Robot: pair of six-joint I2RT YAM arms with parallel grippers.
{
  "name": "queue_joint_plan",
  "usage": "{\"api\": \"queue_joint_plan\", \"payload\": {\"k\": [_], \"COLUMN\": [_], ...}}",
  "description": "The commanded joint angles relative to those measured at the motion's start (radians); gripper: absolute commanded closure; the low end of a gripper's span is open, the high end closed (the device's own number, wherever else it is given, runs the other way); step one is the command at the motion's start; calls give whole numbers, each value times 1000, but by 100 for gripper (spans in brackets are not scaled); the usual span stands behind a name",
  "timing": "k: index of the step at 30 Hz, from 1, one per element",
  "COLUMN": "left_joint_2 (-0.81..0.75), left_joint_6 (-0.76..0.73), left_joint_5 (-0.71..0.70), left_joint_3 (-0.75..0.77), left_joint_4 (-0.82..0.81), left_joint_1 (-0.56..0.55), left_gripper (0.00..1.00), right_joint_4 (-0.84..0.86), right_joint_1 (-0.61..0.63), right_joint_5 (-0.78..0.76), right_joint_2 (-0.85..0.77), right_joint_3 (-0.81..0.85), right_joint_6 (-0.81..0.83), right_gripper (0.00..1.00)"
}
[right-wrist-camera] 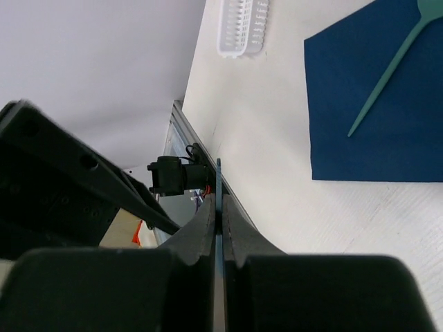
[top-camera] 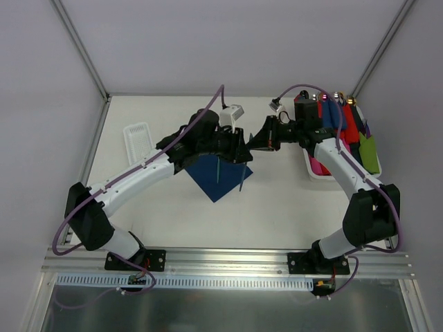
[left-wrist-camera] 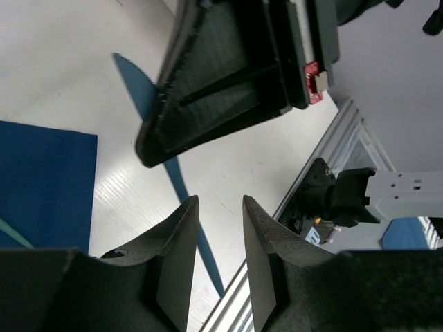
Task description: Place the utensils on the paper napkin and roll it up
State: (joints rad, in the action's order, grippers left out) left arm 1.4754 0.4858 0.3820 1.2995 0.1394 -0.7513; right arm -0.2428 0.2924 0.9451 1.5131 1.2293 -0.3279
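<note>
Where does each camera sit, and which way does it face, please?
Top external: above, behind bases, facing the table; left arm, right arm show.
Left wrist: past open left gripper, at right gripper holding the knife.
Right wrist: along its shut fingers, toward navy napkin, teal utensil.
Shared: the napkin, in all three.

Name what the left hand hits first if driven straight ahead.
Probably the right hand, shut on a slim blue utensil right ahead of the left hand; depth between them is unclear.

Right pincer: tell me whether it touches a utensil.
Touching. The right wrist view shows the right pincer closed on a thin utensil seen edge-on, with no gap on either side.
</note>
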Motion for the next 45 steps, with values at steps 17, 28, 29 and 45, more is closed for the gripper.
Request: {"api": "queue_joint_plan", "payload": {"k": [17,28,29,45], "left_joint_2": [52,77,79,118], "left_joint_6": [-136,-161,-164,-170], "left_joint_5": [-284,-241,-235,-206], "left_joint_3": [116,133,135,155], "left_joint_4": [264,262,262,262], "left_joint_1": [-86,-98,-102,-120], "left_gripper": [70,73,73,78], "right_joint_4": [-26,-29,-27,-30], "right_joint_1": [5,7,7,5], "right_joint_5": [-5,-20,-20,-22], "right_joint_2": [-22,-16,-14,1], "right_joint_3": [9,13,13,19], "right_joint_6": [21,13,15,24], "right_gripper": [100,100,100,100]}}
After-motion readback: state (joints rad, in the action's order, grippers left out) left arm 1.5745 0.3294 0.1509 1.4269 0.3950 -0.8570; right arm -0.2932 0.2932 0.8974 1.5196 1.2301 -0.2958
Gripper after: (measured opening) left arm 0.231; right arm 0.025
